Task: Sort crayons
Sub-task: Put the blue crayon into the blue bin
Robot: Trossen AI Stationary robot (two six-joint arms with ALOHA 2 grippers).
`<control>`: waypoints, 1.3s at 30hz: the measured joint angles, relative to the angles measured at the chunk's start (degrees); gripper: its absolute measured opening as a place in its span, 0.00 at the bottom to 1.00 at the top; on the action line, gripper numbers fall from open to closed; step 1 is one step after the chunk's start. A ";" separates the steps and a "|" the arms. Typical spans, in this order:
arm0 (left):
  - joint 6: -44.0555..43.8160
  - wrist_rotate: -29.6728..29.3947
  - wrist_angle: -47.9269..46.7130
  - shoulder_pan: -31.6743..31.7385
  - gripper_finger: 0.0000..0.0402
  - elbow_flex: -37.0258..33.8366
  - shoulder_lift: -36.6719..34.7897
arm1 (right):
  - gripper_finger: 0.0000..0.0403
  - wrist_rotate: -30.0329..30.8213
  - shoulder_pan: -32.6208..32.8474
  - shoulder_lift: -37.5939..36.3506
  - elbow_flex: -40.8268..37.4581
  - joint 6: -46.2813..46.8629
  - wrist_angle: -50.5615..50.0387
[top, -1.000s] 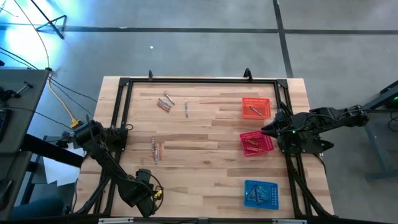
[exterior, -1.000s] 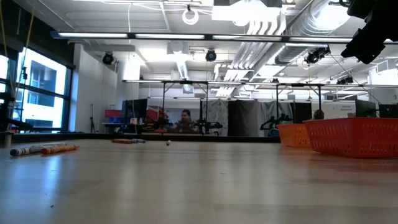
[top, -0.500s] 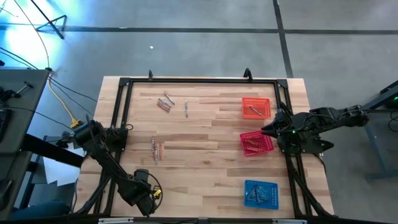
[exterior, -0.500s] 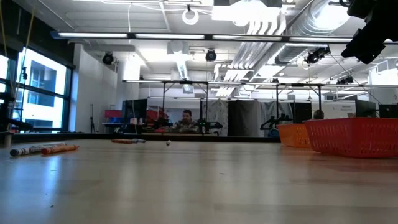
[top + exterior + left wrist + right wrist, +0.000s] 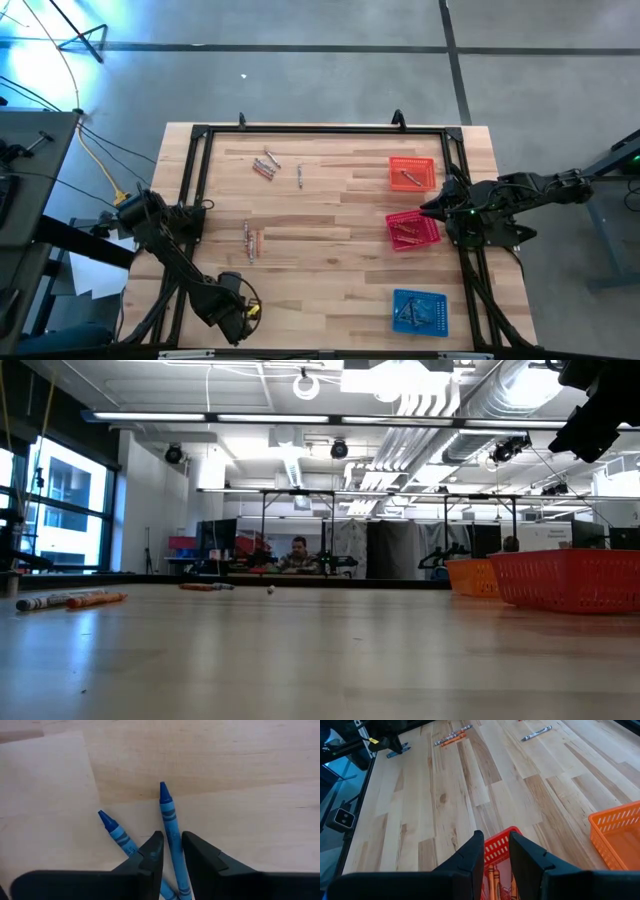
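Left gripper (image 5: 171, 851): low at the near left corner of the table (image 5: 330, 215), fingers straddling one blue crayon (image 5: 170, 827), narrowing on it; hold not yet certain.
Second blue crayon (image 5: 116, 831): flat on the wood just beside the first, angled away from it.
Right gripper (image 5: 495, 851): above the red basket (image 5: 413, 229) at the right edge, fingers slightly parted, nothing between them.
Loose crayons (image 5: 252, 240): small cluster left of centre; another cluster (image 5: 265, 165) toward the far side.
Baskets: orange basket (image 5: 412, 172) far right, blue basket (image 5: 419, 310) near right, each with sticks inside.
Handling: judged light, stiff, waxy and round, so prone to roll or slip, and to snap under a hard pinch.
Hold point: mid-length on the paper wrapper, across the barrel, with gentle pressure.
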 joint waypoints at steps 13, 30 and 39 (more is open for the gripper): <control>5.95 -1.93 -2.06 -0.04 0.01 2.76 0.38 | 0.21 0.00 0.00 0.00 0.00 -0.01 0.00; 29.22 -25.62 -2.17 8.79 0.00 16.48 0.58 | 0.21 -0.01 0.01 0.00 0.00 0.00 0.00; 77.22 -32.43 38.13 21.80 0.00 21.55 3.04 | 0.21 0.00 0.01 0.00 0.00 0.00 0.00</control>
